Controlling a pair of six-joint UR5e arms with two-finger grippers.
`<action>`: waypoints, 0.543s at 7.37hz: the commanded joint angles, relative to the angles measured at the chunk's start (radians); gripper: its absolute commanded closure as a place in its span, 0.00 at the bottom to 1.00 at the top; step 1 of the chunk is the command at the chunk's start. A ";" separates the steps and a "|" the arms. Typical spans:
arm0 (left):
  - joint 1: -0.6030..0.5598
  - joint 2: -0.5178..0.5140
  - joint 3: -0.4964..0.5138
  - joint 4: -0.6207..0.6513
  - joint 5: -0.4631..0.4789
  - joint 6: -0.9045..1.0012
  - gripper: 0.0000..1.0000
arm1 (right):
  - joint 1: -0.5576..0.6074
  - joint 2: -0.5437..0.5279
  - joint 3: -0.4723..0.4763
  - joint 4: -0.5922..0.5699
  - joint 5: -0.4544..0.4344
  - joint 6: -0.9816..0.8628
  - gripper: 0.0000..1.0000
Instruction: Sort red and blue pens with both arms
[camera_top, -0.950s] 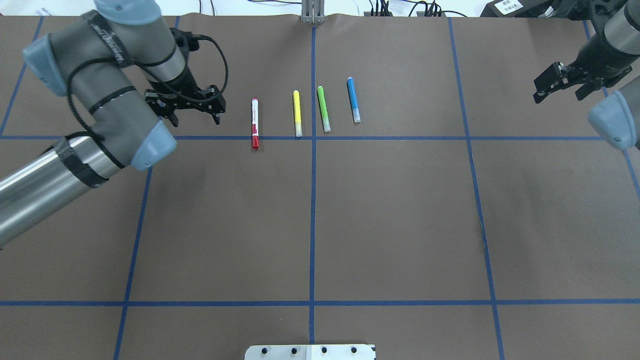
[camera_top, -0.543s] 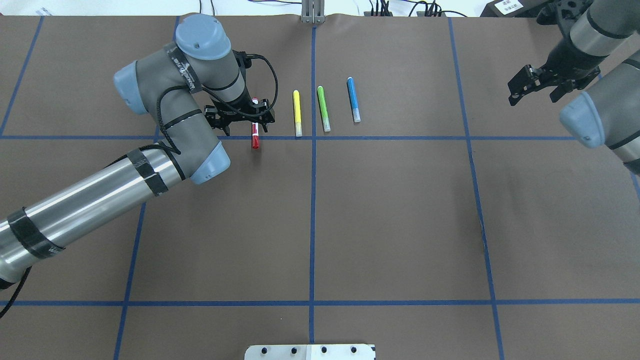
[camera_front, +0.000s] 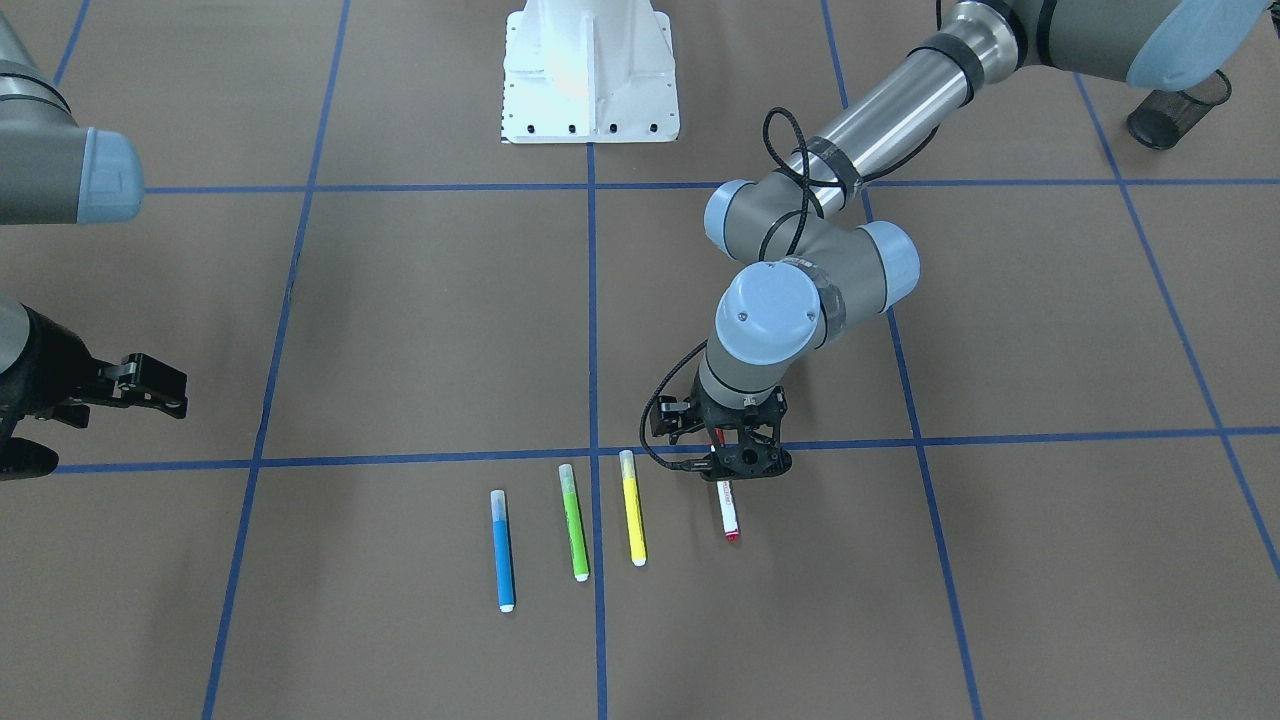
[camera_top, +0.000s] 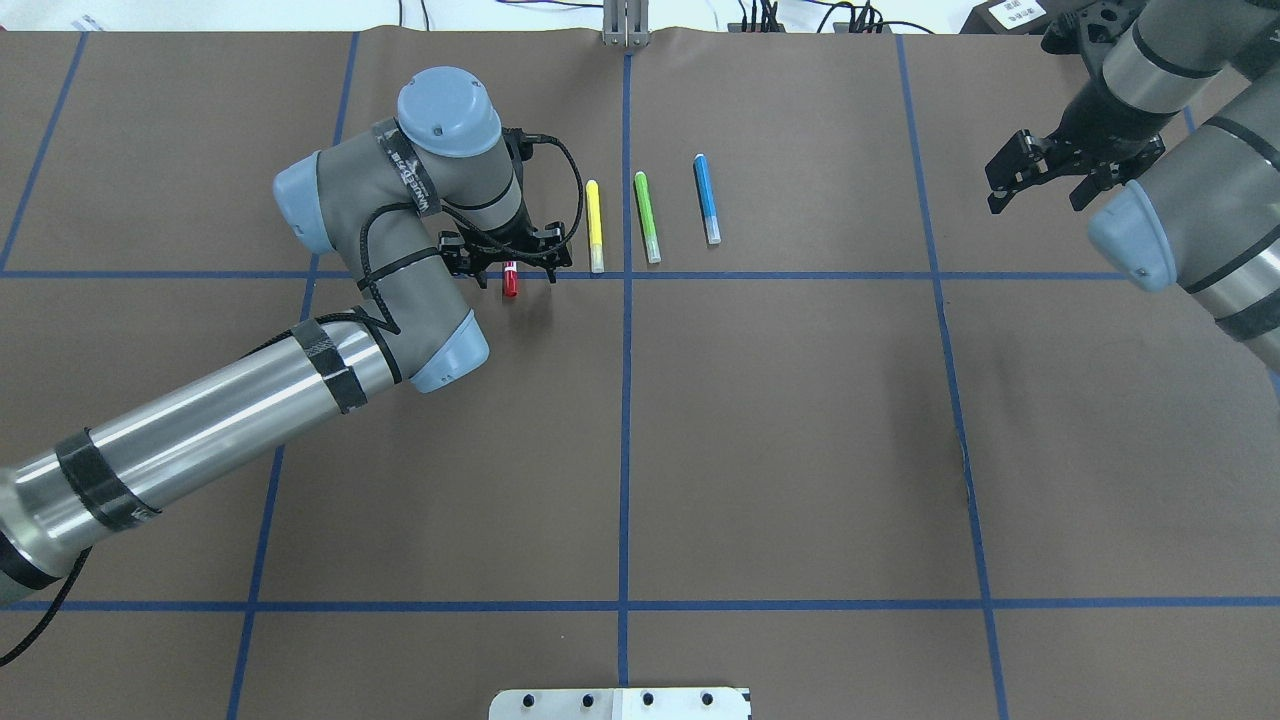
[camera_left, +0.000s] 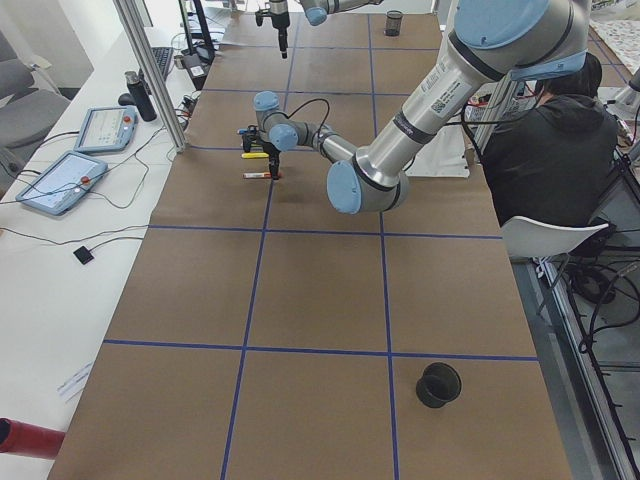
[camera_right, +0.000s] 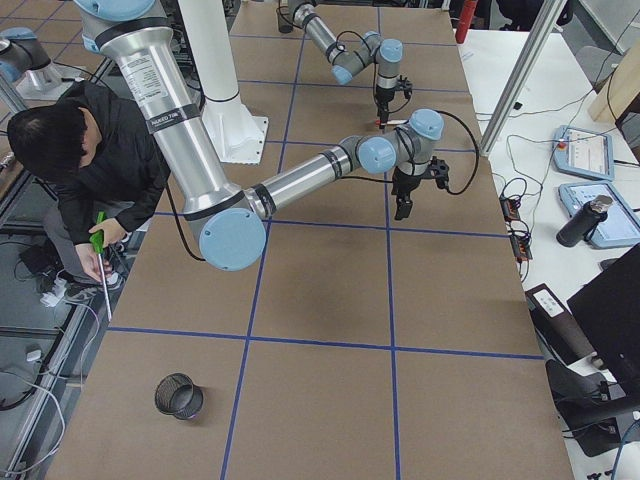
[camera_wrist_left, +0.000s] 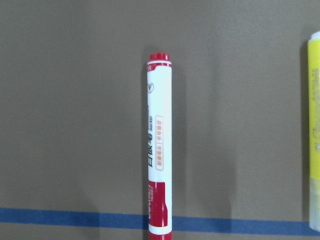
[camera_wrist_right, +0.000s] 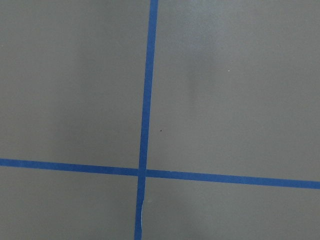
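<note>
The red pen (camera_top: 511, 281) lies flat across a blue tape line, white barrel and red ends plain in the left wrist view (camera_wrist_left: 159, 170). My left gripper (camera_top: 510, 263) hovers directly over it, open, one finger on each side; most of the pen is hidden beneath it. From the front, the left gripper (camera_front: 741, 458) covers the red pen's (camera_front: 729, 515) part toward the base. The blue pen (camera_top: 707, 200) (camera_front: 503, 550) rests untouched at the row's right end. Far to the right, my right gripper (camera_top: 1038, 198) hangs open and empty above bare table.
A yellow marker (camera_top: 594, 226) and a green marker (camera_top: 647, 217) lie between the two pens. The white pedestal base (camera_front: 590, 70) is at the robot's side. A black mesh cup (camera_front: 1165, 115) stands at a table corner. A seated person (camera_left: 540, 150) is beside the table.
My left arm swung right, from left of the red pen to directly over it. The right gripper drifted left, inward over the table. The pens have not moved.
</note>
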 joint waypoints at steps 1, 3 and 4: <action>-0.002 0.004 0.001 0.002 0.001 0.000 0.30 | 0.000 0.004 0.000 0.000 0.007 0.005 0.00; -0.002 0.004 0.001 0.002 0.001 0.000 0.48 | 0.000 0.006 0.000 0.000 0.007 0.027 0.00; -0.002 0.004 0.001 0.006 0.001 0.000 0.62 | 0.000 0.006 0.000 0.000 0.007 0.030 0.00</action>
